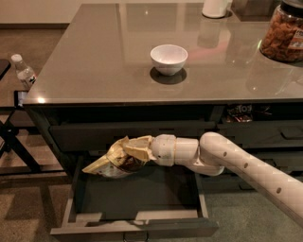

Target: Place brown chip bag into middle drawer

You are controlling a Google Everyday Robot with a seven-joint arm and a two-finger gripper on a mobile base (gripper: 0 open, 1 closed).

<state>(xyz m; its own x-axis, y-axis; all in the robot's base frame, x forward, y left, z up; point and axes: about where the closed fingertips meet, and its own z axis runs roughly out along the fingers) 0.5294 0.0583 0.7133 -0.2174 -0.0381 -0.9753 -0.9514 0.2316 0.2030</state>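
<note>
The brown chip bag (116,160), crinkled, brown and whitish, is held in my gripper (137,150). The white arm reaches in from the right. The gripper is shut on the bag's right end and holds it lying sideways above the rear left part of the open middle drawer (142,194). The gripper's tip points left, over the drawer's left wall. The drawer is pulled out toward the camera and its plain grey inside shows nothing in it. The top drawer (132,134) above it is closed.
A white bowl (168,58) stands on the grey tabletop (94,61). A clear jar of brown snacks (283,33) is at the far right, a white container (216,7) at the back. A water bottle (23,72) stands on a stand at left. Narrower drawers (265,137) are on the right.
</note>
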